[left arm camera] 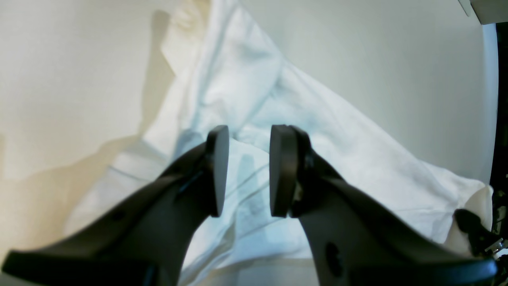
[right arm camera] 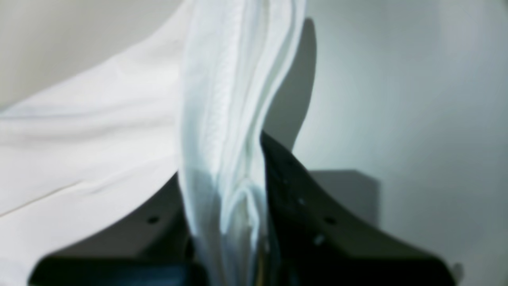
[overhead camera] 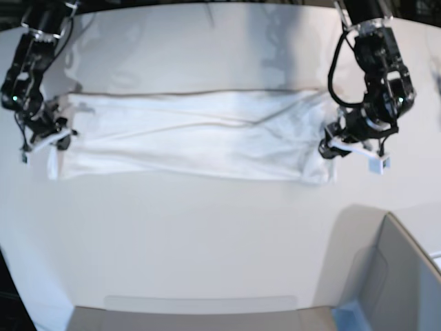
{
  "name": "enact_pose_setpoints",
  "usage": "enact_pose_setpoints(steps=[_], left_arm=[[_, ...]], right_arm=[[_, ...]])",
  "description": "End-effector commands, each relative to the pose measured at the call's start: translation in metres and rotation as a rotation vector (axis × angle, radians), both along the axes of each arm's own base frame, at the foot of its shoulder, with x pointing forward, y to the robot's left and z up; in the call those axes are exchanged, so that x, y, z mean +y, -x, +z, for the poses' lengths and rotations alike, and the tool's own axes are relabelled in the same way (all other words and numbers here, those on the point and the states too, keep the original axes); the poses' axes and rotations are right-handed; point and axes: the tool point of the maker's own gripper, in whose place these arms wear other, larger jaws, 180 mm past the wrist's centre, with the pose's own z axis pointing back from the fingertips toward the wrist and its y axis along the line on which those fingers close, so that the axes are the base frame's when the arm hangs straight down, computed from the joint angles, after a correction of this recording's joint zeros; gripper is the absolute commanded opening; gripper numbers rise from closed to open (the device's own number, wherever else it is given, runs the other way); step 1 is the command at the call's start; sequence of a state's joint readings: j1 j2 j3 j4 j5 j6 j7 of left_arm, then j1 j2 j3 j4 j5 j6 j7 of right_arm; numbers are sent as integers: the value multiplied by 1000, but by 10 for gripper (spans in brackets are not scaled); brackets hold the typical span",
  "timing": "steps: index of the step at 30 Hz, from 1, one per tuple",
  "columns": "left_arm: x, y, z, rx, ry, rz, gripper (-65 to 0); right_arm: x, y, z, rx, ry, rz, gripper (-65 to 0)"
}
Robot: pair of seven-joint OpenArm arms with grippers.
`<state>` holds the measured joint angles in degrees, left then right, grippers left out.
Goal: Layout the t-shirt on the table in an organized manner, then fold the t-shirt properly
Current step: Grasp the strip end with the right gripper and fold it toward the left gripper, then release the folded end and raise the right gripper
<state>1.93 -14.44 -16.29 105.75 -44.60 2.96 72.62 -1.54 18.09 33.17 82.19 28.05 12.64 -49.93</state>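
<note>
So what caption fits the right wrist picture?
Right gripper pinching a bunched edge of the white t-shirt above the table.

I see a white worktop (overhead camera: 207,234) with a curved far edge. The t-shirt (overhead camera: 200,134) lies across its upper half as a long horizontal band.

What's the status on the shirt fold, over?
Right tool shut on the white cloth t-shirt. Left tool open above the other end. Shirt lies as a long band on the smooth white table. Nothing in the way.
</note>
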Motion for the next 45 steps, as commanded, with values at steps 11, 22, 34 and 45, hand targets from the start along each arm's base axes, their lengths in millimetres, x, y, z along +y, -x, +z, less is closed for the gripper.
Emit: enact_pose_setpoints(steps=[11, 22, 34, 45], left_arm=[[5, -1, 7, -13, -11, -5, -459], [62, 24, 5, 11, -24, 171, -459], [71, 31, 4, 26, -21, 195, -459], [70, 30, 3, 29, -20, 191, -459]], right_arm=[[65, -25, 73, -136, 384, 214, -650], [181, -32, 77, -190, 471, 431, -650], [238, -31, 55, -161, 402, 512, -650], [266, -28, 17, -106, 373, 558, -650]])
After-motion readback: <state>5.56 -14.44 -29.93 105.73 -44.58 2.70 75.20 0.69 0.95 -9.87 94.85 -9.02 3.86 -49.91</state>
